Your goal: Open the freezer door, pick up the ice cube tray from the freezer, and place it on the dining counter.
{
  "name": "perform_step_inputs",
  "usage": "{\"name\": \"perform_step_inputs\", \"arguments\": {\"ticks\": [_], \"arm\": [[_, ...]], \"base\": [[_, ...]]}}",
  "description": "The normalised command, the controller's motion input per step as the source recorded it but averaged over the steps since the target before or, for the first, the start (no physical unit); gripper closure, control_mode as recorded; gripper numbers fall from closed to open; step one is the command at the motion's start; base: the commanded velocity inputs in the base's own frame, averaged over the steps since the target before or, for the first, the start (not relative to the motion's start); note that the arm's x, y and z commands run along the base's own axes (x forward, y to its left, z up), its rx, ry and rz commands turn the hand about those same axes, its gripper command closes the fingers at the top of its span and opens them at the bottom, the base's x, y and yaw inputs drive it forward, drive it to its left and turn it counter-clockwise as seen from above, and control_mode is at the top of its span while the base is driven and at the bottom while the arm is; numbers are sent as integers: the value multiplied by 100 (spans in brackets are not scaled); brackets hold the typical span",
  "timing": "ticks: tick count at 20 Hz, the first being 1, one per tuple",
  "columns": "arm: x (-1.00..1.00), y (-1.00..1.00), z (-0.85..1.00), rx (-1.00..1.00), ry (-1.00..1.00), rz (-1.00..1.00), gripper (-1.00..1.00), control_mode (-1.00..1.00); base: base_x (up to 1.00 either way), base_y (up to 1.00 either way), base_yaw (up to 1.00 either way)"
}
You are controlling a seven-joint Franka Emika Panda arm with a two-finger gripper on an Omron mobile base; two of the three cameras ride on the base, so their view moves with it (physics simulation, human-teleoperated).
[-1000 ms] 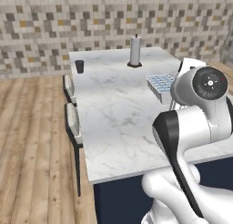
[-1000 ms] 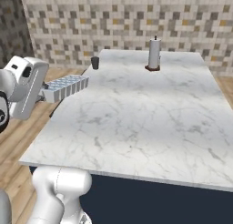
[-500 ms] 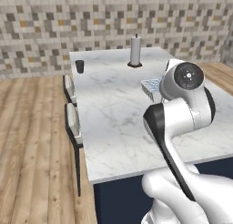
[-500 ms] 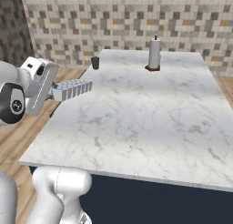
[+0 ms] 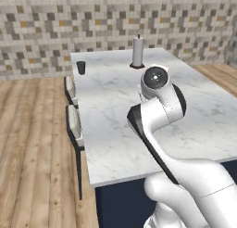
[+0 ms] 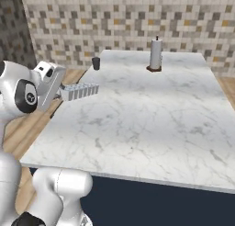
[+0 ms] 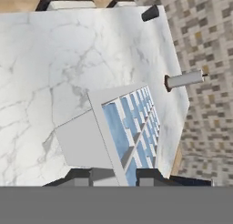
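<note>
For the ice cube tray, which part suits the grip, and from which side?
One short end wall, approached endwise. The ice cube tray is long and narrow with a thin rim, so its end fits between close-set fingers. The gripper holds it that way, tray jutting out over the dining counter.

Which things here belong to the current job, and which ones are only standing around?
Job:
- ice cube tray, held in the gripper
- dining counter

Standing around:
- paper towel roll
- small dark cup
- stools beside the counter
</note>
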Motion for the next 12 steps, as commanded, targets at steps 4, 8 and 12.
{"name": "perform_step_inputs", "arguments": {"ticks": [4, 8, 12], "arm": [[49, 20, -30, 0, 0, -18, 100, -100], [33, 8, -23, 0, 1, -18, 100, -100], [27, 1, -21, 0, 5, -18, 100, -100]], "base": [[0, 0, 0], [0, 0, 0], [0, 0, 0]]}}
